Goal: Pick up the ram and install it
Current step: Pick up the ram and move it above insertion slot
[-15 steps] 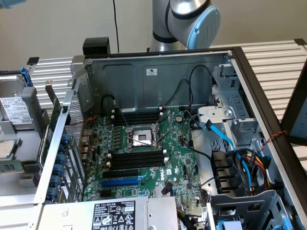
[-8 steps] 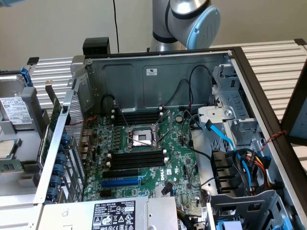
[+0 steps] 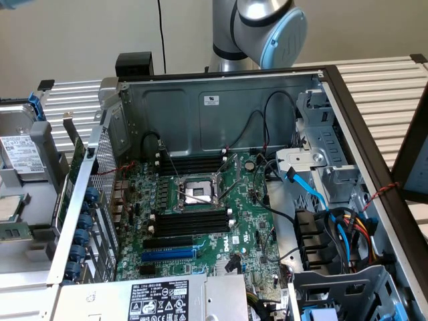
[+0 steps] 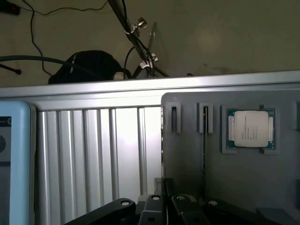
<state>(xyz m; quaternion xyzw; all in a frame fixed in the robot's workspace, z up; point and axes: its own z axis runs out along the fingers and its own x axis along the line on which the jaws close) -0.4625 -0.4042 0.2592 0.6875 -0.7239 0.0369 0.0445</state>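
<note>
Hovering over the ribbed metal tabletop (image 4: 93, 150) and the edge of a grey tray (image 4: 187, 159), the end effector (image 4: 166, 208) shows just its black links in the wrist view; can't tell if it's open or closed. The tray has narrow slots, w/ a CPU chip (image 4: 251, 129) seated in a square pocket beside them. A thin dark strip (image 4: 205, 150) stands in one slot; can't tell what it is.

In the exterior view the ram (image 3: 69, 180) looks to be the short green stick standing on edge outside the PC case (image 3: 221, 100), just beside the CPU chip in the tray at the exterior view's far left, so not yet installed. The arm (image 3: 257, 27) rises behind the case's back wall.

Inside the case the mobo (image 3: 247, 200) lies flat, w/ the CPU socket (image 3: 198, 192) approx. centre. Long black memory slots (image 3: 190, 224) run on both sides of the socket, and a blue slot (image 3: 167, 255) sits nearer the camera. A light-blue cable (image 3: 311, 190) curves across the drive bays at the exterior view's right.
</note>
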